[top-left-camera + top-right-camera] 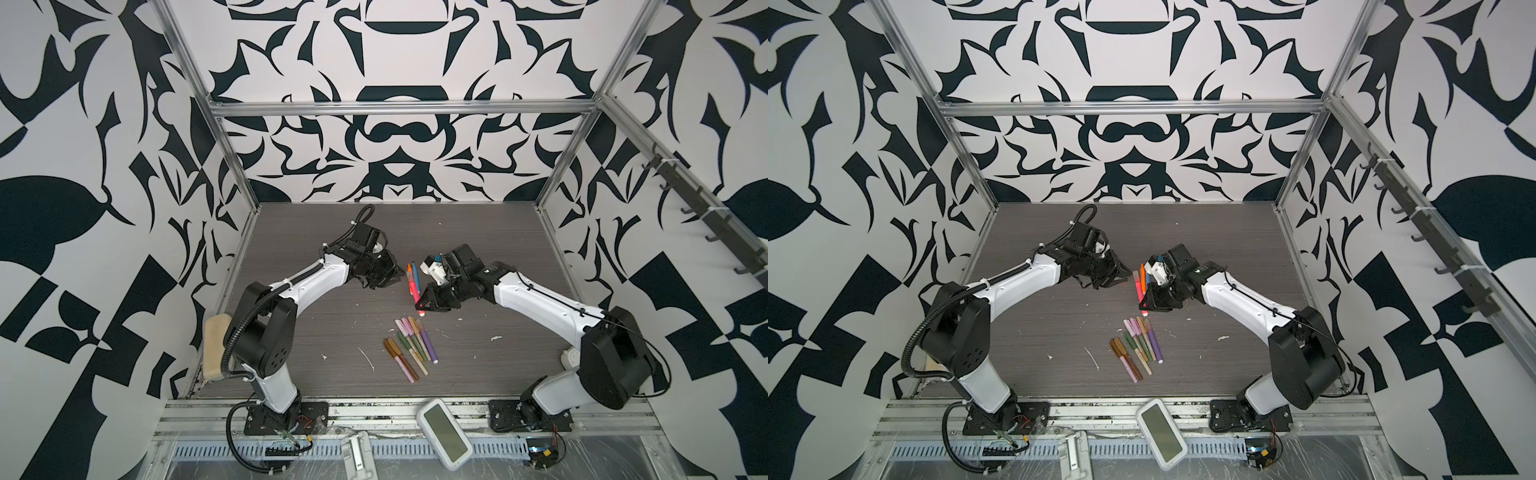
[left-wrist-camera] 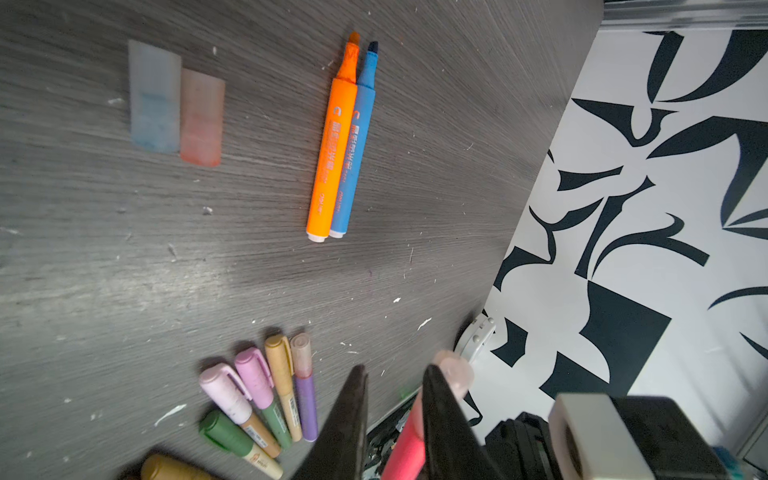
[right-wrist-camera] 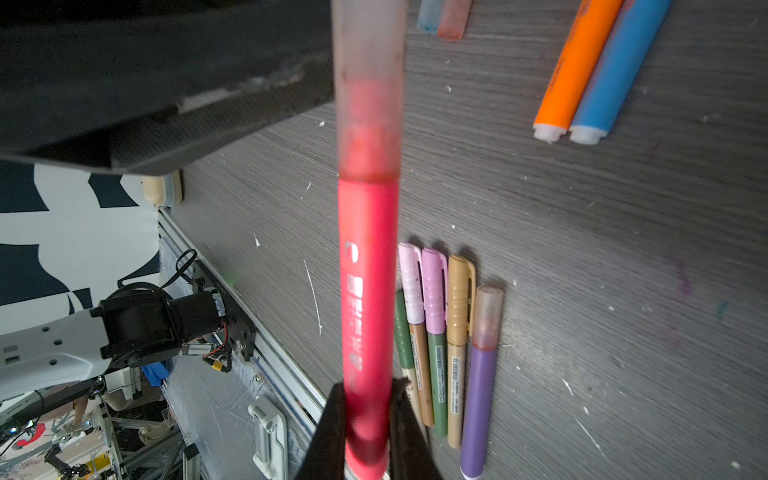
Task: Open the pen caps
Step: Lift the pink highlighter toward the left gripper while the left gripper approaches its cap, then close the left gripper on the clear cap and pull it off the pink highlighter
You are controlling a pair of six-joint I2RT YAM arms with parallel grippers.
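Right gripper (image 3: 368,409) is clamping the pink pen (image 3: 368,270) by its tail end above the table (image 3: 602,232), its translucent cap (image 3: 369,104) still on. Left gripper (image 2: 395,372) is hovering just beside that cap, jaws partly apart and empty. I am judging the cap needs centring between those jaws, then a straight pull along the barrel.
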